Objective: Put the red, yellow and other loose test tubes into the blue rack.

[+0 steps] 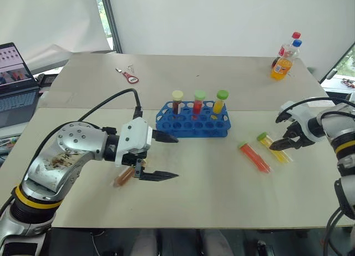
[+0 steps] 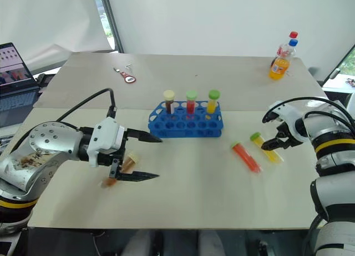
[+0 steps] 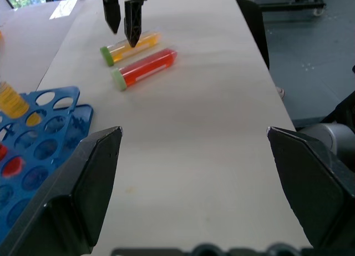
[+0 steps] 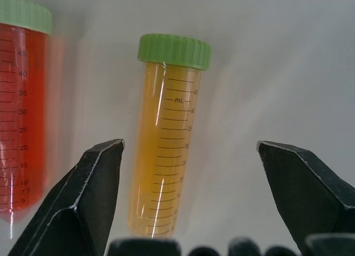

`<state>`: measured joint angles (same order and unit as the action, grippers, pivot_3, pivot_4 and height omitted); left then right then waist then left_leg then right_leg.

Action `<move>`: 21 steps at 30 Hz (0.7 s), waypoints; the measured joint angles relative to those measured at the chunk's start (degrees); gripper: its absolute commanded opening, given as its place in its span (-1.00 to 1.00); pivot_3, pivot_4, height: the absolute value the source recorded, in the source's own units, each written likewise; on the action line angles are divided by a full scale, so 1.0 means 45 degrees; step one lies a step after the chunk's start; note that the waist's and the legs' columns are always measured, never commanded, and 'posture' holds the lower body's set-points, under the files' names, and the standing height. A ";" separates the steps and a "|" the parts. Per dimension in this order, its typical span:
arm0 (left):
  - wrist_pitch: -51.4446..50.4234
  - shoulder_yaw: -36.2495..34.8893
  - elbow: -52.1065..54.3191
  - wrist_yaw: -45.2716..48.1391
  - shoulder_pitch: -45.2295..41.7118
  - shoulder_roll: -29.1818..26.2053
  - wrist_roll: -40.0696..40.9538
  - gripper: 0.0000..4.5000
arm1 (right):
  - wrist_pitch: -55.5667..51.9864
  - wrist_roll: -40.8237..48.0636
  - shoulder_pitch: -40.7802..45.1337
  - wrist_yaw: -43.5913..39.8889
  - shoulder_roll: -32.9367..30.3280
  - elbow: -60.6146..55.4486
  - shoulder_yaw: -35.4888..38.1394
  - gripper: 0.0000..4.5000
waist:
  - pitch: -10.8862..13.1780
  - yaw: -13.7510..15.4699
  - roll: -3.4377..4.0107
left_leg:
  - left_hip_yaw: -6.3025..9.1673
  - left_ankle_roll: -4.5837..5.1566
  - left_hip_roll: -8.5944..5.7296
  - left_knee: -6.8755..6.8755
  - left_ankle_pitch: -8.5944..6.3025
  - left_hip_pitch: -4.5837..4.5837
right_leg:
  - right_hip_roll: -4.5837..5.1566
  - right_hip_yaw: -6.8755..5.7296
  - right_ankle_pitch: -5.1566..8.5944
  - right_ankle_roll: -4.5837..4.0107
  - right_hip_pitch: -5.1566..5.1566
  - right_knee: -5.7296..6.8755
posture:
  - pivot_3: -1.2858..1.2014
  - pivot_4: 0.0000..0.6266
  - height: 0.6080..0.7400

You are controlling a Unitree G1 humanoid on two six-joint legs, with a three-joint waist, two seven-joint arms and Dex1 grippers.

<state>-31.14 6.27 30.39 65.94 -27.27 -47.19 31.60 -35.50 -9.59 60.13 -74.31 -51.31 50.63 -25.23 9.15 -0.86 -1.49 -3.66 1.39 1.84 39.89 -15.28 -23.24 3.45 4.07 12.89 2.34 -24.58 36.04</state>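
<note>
The blue rack stands mid-table with three capped tubes upright in its back row. A loose red test tube and a loose yellow one, both green-capped, lie side by side to the rack's right. My right gripper hovers over the yellow tube, open, one finger on each side, not touching it. An amber-brown tube with a pale cap lies left of the rack, partly hidden behind my left gripper. That gripper is open and empty, pointing right above the table.
An orange soda bottle and a second bottle stand at the far right corner. A red-handled tool lies at the back left. A laptop sits off the table's left side. Bare tabletop lies in front of the rack.
</note>
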 measured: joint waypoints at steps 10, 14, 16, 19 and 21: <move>0.0074 0.0318 0.0110 -0.0248 0.0047 0.0189 -0.0129 1.00 | 0.0715 -0.0728 0.0302 -0.0659 0.0530 0.1577 -0.0164 -0.58 | 0.0002 0.0005 0.0004 | 0.0005 -0.0002 -0.0001 0.0002 0.0001 0.0002 | 0.0001 -0.0002 0.0000 0.0000 0.0001 0.0004 | 0.03 -0.52 0.89; 0.0280 0.0315 0.0069 -0.0301 0.0239 0.0285 -0.0228 1.00 | 0.0786 -0.0708 0.0303 -0.0725 0.0511 0.1618 0.0074 -0.58 | 0.0003 0.0005 0.0007 | 0.0005 -0.0002 -0.0001 0.0002 0.0001 0.0001 | 0.0002 -0.0001 0.0000 0.0000 0.0001 0.0004 | 0.03 -0.52 0.89; 0.0609 0.0111 0.0008 -0.0322 0.0565 0.0412 -0.0215 1.00 | 0.0920 -0.0549 0.0295 -0.0733 0.0280 0.1254 0.0500 -0.58 | 0.0020 0.0011 0.0034 | 0.0005 -0.0002 -0.0002 0.0002 0.0001 0.0000 | 0.0004 -0.0001 0.0000 0.0000 0.0001 0.0003 | 0.03 -0.52 0.89; 0.1051 -0.0648 -0.0459 -0.0445 0.1213 0.0500 -0.0160 1.00 | 0.0606 0.0337 -0.0032 -0.0785 -0.0357 -0.0857 0.1911 -0.58 | 0.0046 0.0016 0.0079 | 0.0011 -0.0001 0.0006 -0.0004 0.0001 0.0001 | 0.0000 -0.0003 0.0000 -0.0001 -0.0008 0.0013 | 0.03 -0.52 0.89; 0.1104 -0.1216 -0.0814 -0.0685 0.1484 0.0534 -0.0158 1.00 | -0.0174 0.1523 -0.0858 -0.0545 -0.0448 -0.3328 0.3622 -0.58 | 0.0045 0.0005 0.0077 | 0.0030 -0.0001 0.0020 -0.0007 0.0000 0.0003 | -0.0014 -0.0013 0.0000 -0.0004 -0.0008 0.0018 | 0.03 -0.52 0.89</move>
<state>-26.17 0.80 26.73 62.86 -20.59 -44.79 30.89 -36.28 -2.74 56.27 -76.76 -53.32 35.66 -8.93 9.35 -0.84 -1.14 -3.53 1.39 1.93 39.85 -15.28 -23.23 3.38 4.01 12.89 2.32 -24.62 36.13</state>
